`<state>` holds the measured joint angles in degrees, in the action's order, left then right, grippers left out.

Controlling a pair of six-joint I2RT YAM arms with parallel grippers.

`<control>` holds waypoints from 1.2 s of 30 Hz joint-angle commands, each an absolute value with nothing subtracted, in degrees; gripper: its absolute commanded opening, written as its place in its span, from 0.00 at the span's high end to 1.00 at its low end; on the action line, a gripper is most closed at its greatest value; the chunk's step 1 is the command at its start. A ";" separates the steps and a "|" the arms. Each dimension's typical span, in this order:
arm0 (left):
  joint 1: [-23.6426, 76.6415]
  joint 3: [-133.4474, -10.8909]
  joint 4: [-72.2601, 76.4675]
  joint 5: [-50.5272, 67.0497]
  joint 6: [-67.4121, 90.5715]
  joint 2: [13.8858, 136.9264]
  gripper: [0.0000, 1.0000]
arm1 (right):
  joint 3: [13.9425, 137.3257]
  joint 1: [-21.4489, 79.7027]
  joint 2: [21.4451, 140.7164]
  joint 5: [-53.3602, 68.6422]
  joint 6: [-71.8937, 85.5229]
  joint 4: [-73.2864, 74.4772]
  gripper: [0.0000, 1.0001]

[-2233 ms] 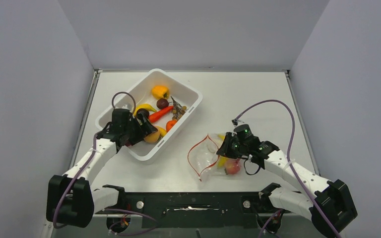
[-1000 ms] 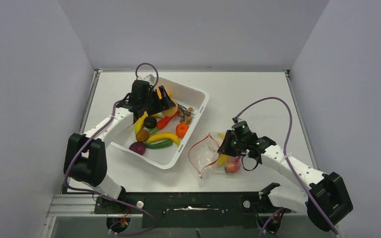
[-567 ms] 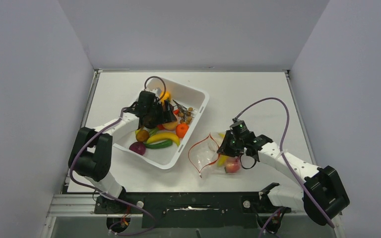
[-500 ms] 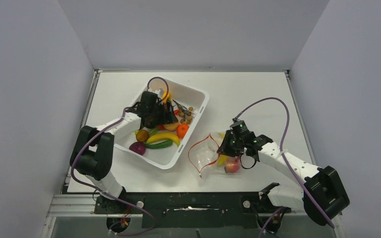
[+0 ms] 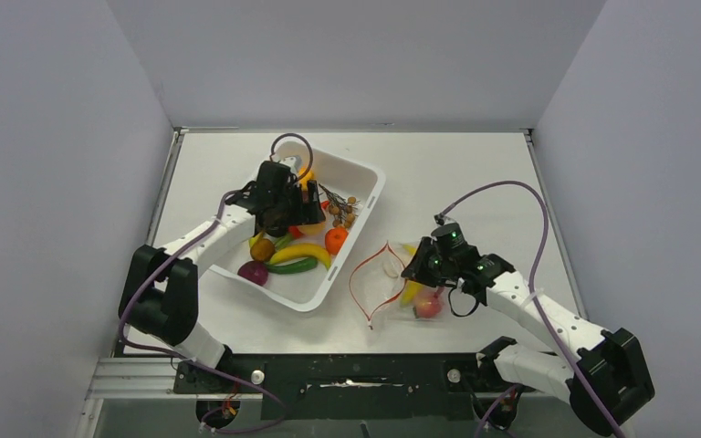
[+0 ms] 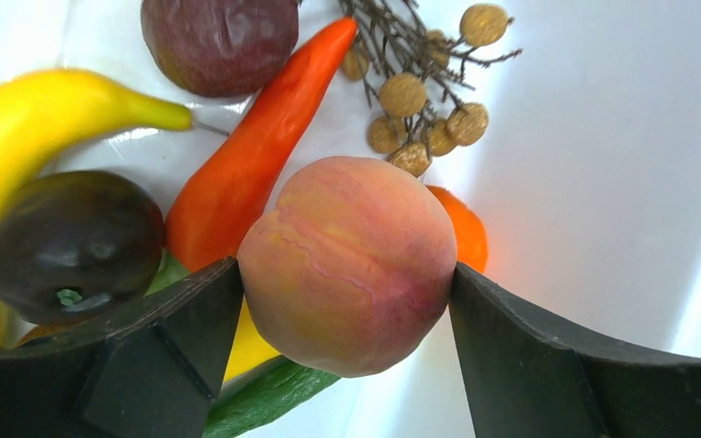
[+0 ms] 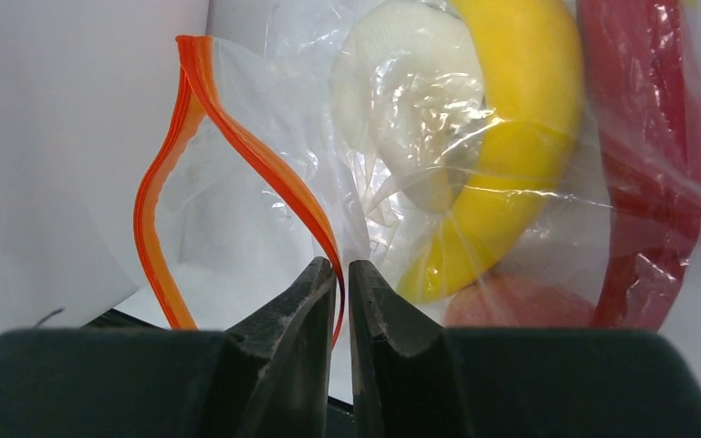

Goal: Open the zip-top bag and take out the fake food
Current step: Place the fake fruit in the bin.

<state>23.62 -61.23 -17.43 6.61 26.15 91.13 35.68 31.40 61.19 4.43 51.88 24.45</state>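
The zip-top bag [image 5: 385, 285] lies right of the tub, its orange zip mouth gaping to the left. Inside it I see fake food: a yellow banana [image 7: 520, 137], a red chili [image 7: 648, 164], a white piece [image 7: 402, 82] and a reddish fruit [image 7: 520, 306]. My right gripper [image 7: 342, 266] is shut on the bag's orange zip strip [image 7: 283, 182], just above the table [image 5: 475, 182]. My left gripper [image 6: 345, 272] hangs over the white tub [image 5: 366, 196] with a peach [image 6: 347, 246] between its fingers, both pads touching it.
The tub holds more toy food: a banana [image 5: 297, 251], a green cucumber [image 5: 292, 266], a purple plum [image 5: 254, 272], an orange fruit [image 5: 334, 239] and a twig of brown berries [image 5: 340, 208]. Below the peach lie an orange-red chili [image 6: 256, 155] and a dark plum [image 6: 73, 242].
My left gripper has carried the peach from the tub's far side toward its middle. The right gripper stays on the zip strip; its arm has shifted slightly right.
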 commanded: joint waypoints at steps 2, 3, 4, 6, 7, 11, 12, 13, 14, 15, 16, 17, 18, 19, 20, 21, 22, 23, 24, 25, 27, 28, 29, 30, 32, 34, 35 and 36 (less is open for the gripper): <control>23.90 -66.51 -20.48 3.22 26.06 89.54 0.21 | 34.36 30.77 57.96 2.70 52.02 23.47 0.86; 23.91 -66.87 -20.86 3.45 26.25 89.82 0.21 | 34.14 30.76 57.60 2.66 52.11 23.47 0.86; 24.02 -67.37 -21.33 2.91 26.54 89.97 0.10 | 33.84 30.72 57.26 2.68 52.23 23.47 0.86; 24.58 -68.12 -22.33 0.95 27.08 89.82 0.04 | 33.52 30.59 56.77 2.72 52.29 23.46 0.86; 24.79 -68.07 -22.09 0.71 26.95 89.44 0.03 | 33.49 30.52 56.62 2.72 52.29 23.51 0.86; 24.79 -66.44 -20.54 2.54 27.34 88.00 0.02 | 33.15 30.42 55.87 2.63 52.12 23.88 0.86; 24.79 -66.29 -20.61 2.68 27.71 87.72 0.02 | 33.14 30.33 55.81 2.59 52.05 23.97 0.86; 24.79 -66.27 -20.90 2.66 28.22 87.18 0.02 | 33.13 30.32 55.56 2.55 51.94 24.05 0.86; 24.76 -66.06 -20.80 2.68 28.74 86.36 0.02 | 33.13 30.33 55.38 2.58 51.92 24.08 0.86; 24.78 -65.57 -19.87 2.92 29.22 85.03 0.02 | 33.07 30.35 55.02 2.55 51.94 24.10 0.86; 24.78 -64.81 -18.28 3.62 29.79 83.47 0.02 | 33.05 30.30 54.76 2.58 51.94 24.08 0.86; 24.70 -64.25 -17.45 4.53 30.35 81.71 0.02 | 33.05 30.31 54.47 2.75 51.90 23.90 0.86; 24.62 -63.86 -16.83 5.51 30.97 80.02 0.02 | 33.09 30.18 54.15 3.37 51.69 23.52 0.86; 24.48 -63.44 -16.30 6.30 31.70 78.26 0.02 | 33.24 30.18 53.88 4.07 51.39 23.15 0.86; 24.44 -62.93 -15.64 7.20 32.52 75.84 0.02 | 33.49 30.09 53.59 4.66 51.22 23.03 0.86; 24.50 -62.33 -15.05 7.78 33.61 74.06 0.02 | 33.79 30.14 53.23 4.96 51.10 22.97 0.86; 24.65 -61.81 -14.71 8.41 34.61 72.49 0.02 | 34.13 30.15 52.88 5.24 51.05 22.94 0.87; 24.86 -61.14 -14.26 9.50 35.77 71.02 0.02 | 34.41 30.14 52.49 5.39 50.99 22.86 0.87; 25.20 -60.39 -13.86 10.88 36.88 69.81 0.03 | 34.71 30.19 52.13 5.53 51.08 22.92 0.87; 25.87 -59.71 -13.32 11.99 37.69 68.60 0.04 | 35.05 30.13 51.62 5.69 51.14 22.93 0.87; 28.45 -58.22 -12.50 12.73 39.09 66.48 0.06 | 35.52 30.11 50.54 5.97 51.24 22.70 0.87; 30.25 -57.25 -12.14 12.49 39.89 65.68 0.06 | 35.77 30.14 49.96 6.11 51.28 22.60 0.87; 32.16 -56.50 -11.68 12.06 41.27 65.17 0.07 | 36.08 30.16 49.38 6.07 51.32 22.63 0.87; 34.31 -55.86 -11.22 11.97 42.05 65.00 0.08 | 36.45 30.19 48.92 5.96 51.40 22.78 0.87; 38.25 -55.31 -10.76 11.55 42.97 65.37 0.10 | 37.13 30.19 47.43 5.92 51.33 22.89 0.87; 42.29 -55.35 -10.44 10.26 43.29 66.37 0.15 | 37.77 30.24 46.27 6.13 51.10 23.02 0.87; 44.13 -55.48 -10.20 9.41 43.63 67.07 0.16 | 38.12 30.29 45.70 6.23 50.88 23.15 0.87; 45.67 -55.73 -9.87 8.67 43.86 67.94 0.17 | 38.46 30.33 45.03 6.27 50.69 23.32 0.87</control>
